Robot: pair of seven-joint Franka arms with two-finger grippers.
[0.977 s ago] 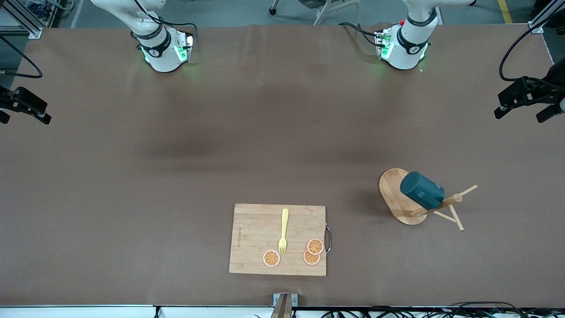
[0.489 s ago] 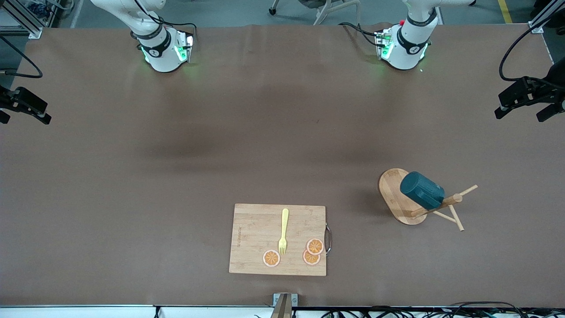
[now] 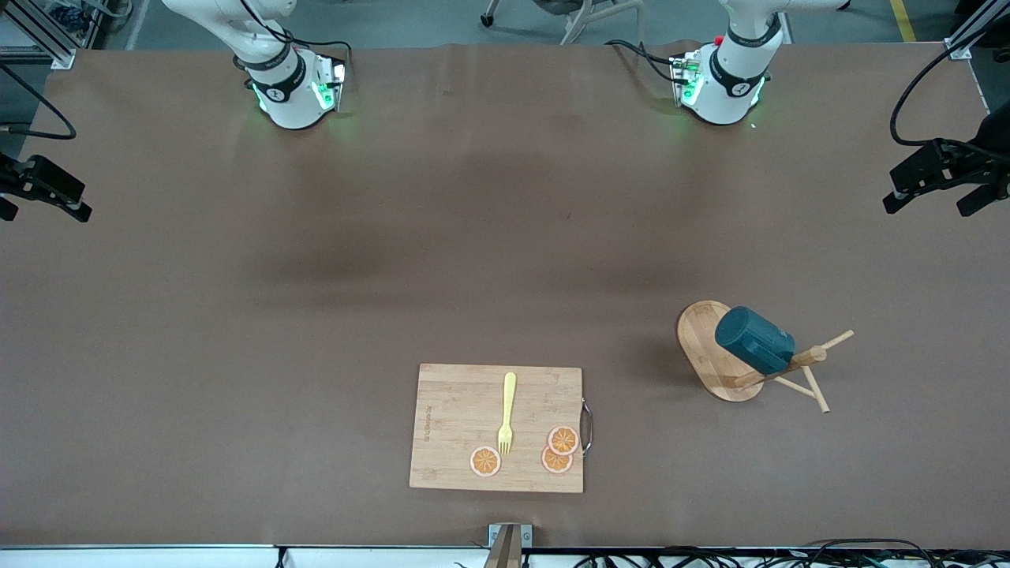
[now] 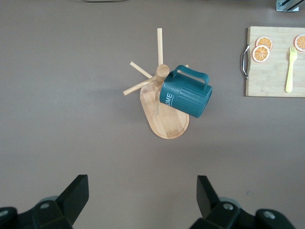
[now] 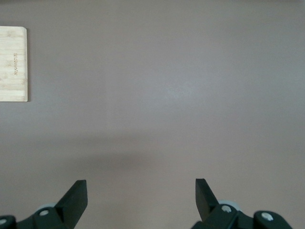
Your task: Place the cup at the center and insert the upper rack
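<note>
The teal cup (image 3: 754, 340) hung on a peg of the mug tree (image 3: 714, 355), low at the front frame's right side, toward the left arm's end of the table (image 3: 237, 315). In the frame's lower middle a bamboo cutting board (image 3: 458, 410) carried a yellow fork (image 3: 506, 412) and three orange slices (image 3: 563, 440). The left gripper (image 4: 143, 198) hovered high over the bare table near the mug tree, fingers spread wide. The right gripper (image 5: 141, 198) waited over bare table, fingers equally wide.

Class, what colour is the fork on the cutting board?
Pale yellow fork; clearest in the front view.
</note>
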